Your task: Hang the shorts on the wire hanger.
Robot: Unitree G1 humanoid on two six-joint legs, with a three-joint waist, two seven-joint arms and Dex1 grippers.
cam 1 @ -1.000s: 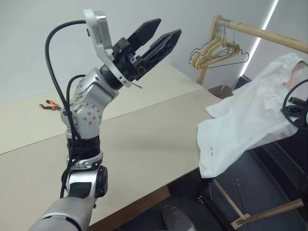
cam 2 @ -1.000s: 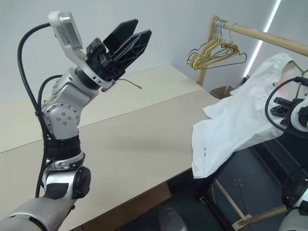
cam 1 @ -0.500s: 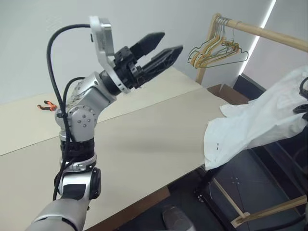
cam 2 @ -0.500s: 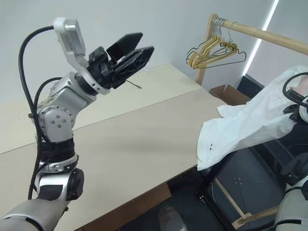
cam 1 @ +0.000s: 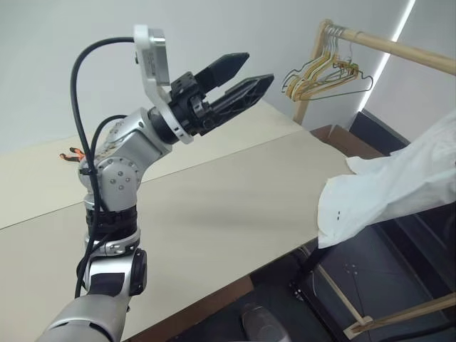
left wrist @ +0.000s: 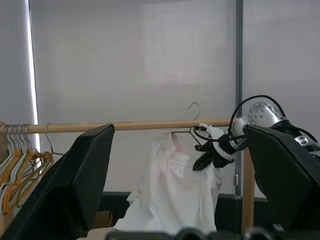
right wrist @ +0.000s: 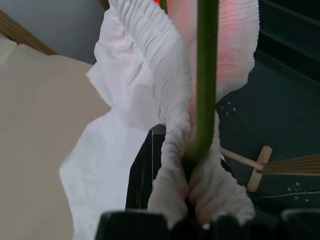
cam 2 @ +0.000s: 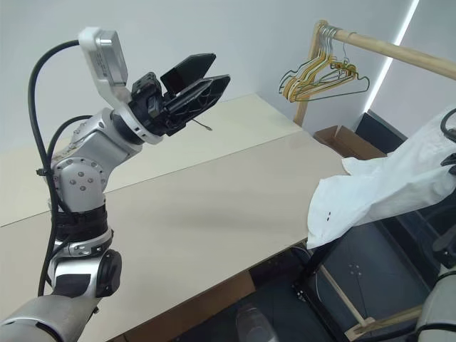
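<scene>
The left gripper point(cam 1: 241, 73), two black fingers spread wide and holding nothing, is hovering high above the long beige table point(cam 1: 214, 214). Off the table's right end, the large white thin-fabric shorts point(cam 1: 388, 189) are hanging in the air, one corner trailing over the table edge. The right gripper point(left wrist: 207, 159) is pinching shut on the gathered waistband and the thin dark olive-grey wire hanger point(right wrist: 206, 80), near a wooden rail point(cam 1: 388, 46) carrying yellow and tan hangers point(cam 1: 320, 75).

Left arm raised, its left gripper point(cam 1: 242, 73) angled upward with 2 black fingers spread wide (nothing between them); right gripper point(left wrist: 206, 159) clamped tight, arm reaching out sideways.
</scene>
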